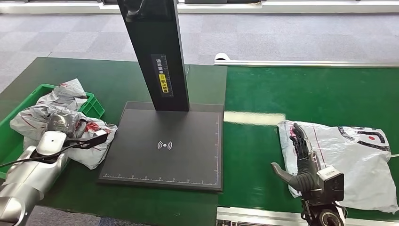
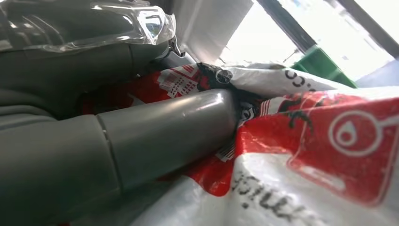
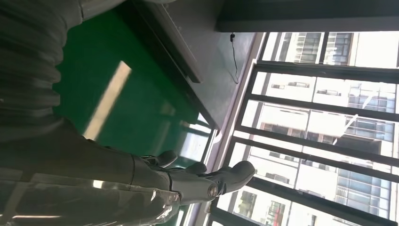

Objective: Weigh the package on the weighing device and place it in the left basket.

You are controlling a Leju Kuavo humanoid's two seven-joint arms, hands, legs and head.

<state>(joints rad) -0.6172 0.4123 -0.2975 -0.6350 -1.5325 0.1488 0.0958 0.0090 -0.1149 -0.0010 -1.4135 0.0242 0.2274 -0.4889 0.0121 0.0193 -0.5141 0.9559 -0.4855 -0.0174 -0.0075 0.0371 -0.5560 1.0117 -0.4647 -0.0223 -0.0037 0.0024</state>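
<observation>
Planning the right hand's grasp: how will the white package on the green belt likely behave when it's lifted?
The white package is a wrinkled plastic mailer lying slack, so it will probably sag and fold instead of staying flat. Its glossy film looks slippery, so the right hand at its edge may need a firm pinch. It lies fairly flat, suggesting soft, light contents, though the weight cannot be told.

Crumpled white-and-red plastic mailer package [image 1: 91, 141] left of centre, draped over green plastic basket [image 1: 94, 107] edge beside flat black weighing device [image 1: 164, 146].
</observation>
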